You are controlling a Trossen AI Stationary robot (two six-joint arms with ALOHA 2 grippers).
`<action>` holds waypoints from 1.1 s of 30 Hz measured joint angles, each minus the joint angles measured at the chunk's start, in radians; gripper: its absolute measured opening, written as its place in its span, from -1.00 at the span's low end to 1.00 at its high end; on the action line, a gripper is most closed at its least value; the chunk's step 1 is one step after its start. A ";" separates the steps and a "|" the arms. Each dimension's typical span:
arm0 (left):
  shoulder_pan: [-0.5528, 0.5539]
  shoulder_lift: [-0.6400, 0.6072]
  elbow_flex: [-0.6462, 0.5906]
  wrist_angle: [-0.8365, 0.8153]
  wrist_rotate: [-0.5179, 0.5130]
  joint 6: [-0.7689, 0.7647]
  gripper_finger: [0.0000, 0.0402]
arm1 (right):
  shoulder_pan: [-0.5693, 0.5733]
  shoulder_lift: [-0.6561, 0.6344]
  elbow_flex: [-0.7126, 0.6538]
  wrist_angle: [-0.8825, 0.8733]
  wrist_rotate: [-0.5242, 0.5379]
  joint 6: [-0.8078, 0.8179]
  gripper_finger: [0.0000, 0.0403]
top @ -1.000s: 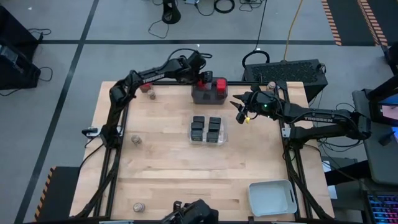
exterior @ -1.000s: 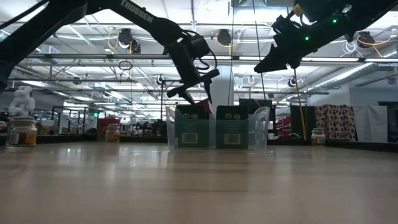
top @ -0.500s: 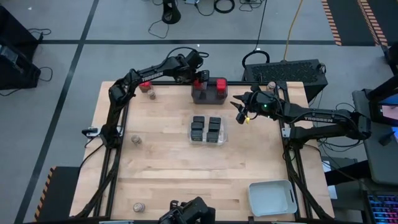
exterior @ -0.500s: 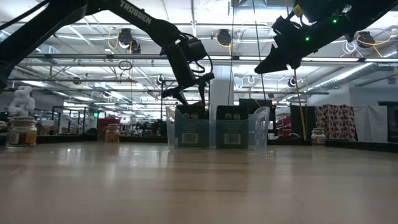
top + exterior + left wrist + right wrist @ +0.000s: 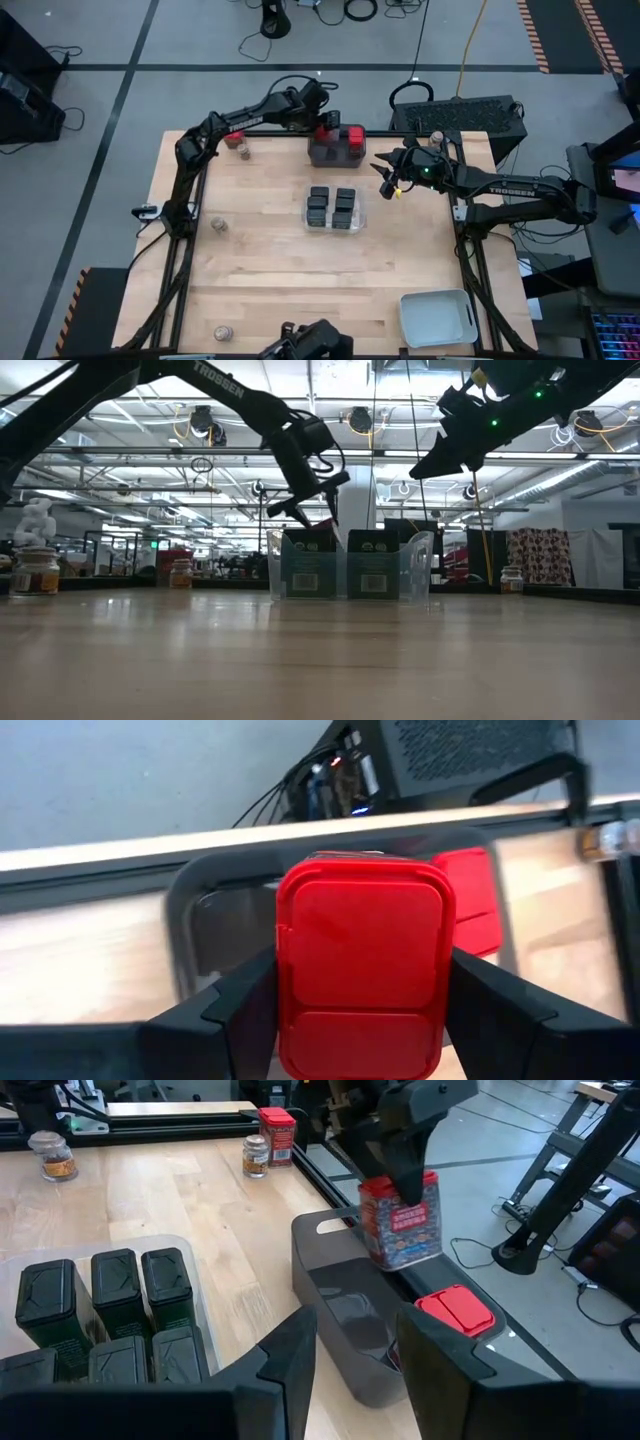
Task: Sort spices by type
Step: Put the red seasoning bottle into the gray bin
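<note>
My left gripper [image 5: 326, 128] is shut on a red-topped spice container [image 5: 362, 970] that hangs over the dark grey tray [image 5: 322, 157] at the table's far edge. A second red-topped container [image 5: 455, 1310] sits inside that tray. Several black boxy containers [image 5: 332, 210] stand in the clear tray [image 5: 360, 222] at mid-table. Round jars stand loose at the left [image 5: 219, 225] and near left [image 5: 223, 331]. A third jar [image 5: 243, 152] stands beside another red-topped container [image 5: 234, 140] at the far left. My right gripper [image 5: 384, 178] hovers open just right of the dark tray, holding nothing. My left gripper pinches the red-topped container between its two fingers, on two opposite sides just below the lid [image 5: 284, 982]. The fingers [image 5: 405, 1155] come from above, slanting down from the table's far left. The container hangs upright, clear of the dark tray.
A pale grey tray [image 5: 437, 318] sits at the near right corner. A black box with cables [image 5: 460, 115] stands beyond the table's far right edge. Bare wood lies between the clear tray and the near edge.
</note>
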 joint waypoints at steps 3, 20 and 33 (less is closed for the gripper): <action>-0.006 0.003 0.000 0.007 -0.008 0.000 0.18 | 0.000 0.000 0.000 0.000 0.000 0.000 -0.40; -0.012 0.070 0.000 0.053 0.061 -0.046 0.18 | 0.001 0.000 0.000 -0.011 0.000 0.000 -0.40; -0.013 0.080 0.000 0.051 0.061 0.005 0.34 | 0.001 0.000 0.000 -0.026 0.000 0.000 -0.40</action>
